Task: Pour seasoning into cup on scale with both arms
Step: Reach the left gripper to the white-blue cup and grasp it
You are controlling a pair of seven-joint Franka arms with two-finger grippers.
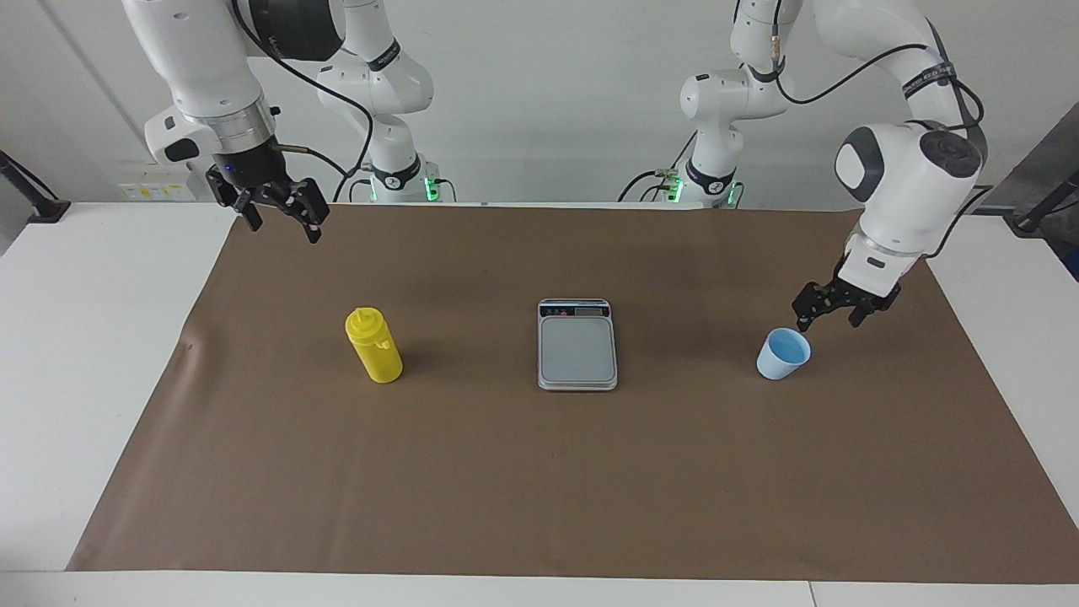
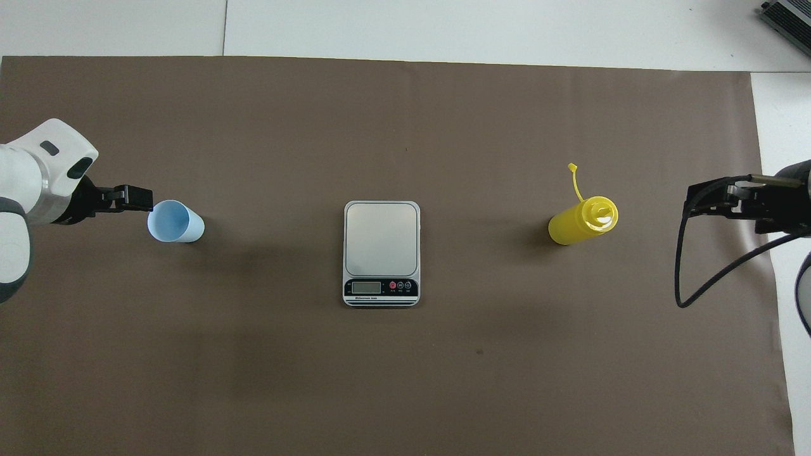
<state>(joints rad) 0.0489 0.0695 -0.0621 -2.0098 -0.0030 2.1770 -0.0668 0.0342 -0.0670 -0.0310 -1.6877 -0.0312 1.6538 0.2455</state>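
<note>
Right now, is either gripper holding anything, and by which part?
Nothing is held. The left gripper is open beside the cup; the right gripper is open, away from the bottle.
</note>
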